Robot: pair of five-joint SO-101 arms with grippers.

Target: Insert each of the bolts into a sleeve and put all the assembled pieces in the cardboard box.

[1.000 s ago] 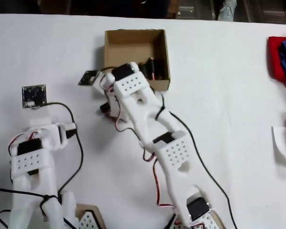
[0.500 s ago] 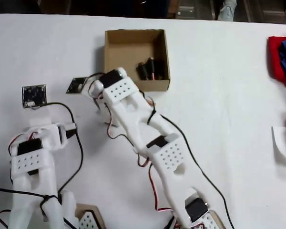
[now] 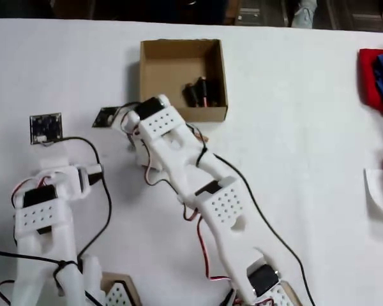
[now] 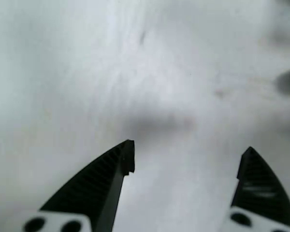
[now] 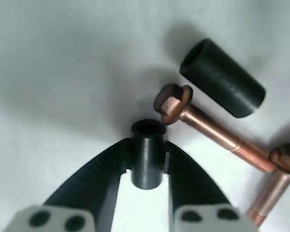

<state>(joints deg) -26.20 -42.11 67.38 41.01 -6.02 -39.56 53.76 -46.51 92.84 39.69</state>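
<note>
My right gripper [image 5: 147,144] is shut on a short black sleeve [image 5: 147,166], held upright with its bore facing up, just above the white table. Close beside it lie a copper bolt [image 5: 208,130], its head almost touching the held sleeve, a second black sleeve [image 5: 222,77] and another bolt [image 5: 275,183]. In the high view the right arm [image 3: 172,137] stretches to the spot just left of the cardboard box [image 3: 150,64], which holds dark assembled pieces [image 3: 201,92]. My left gripper [image 4: 188,154] hangs open over bare table; its arm [image 3: 45,204] is at the lower left.
A red cloth [image 3: 375,76] and a white object [image 3: 380,194] lie at the table's right edge. Black and red cables [image 3: 102,191] trail between the arms. The box's front wall stands close to the right arm's wrist.
The right arm has swung left, away from the box's front corner, and then settled a little. The left arm has not moved.
</note>
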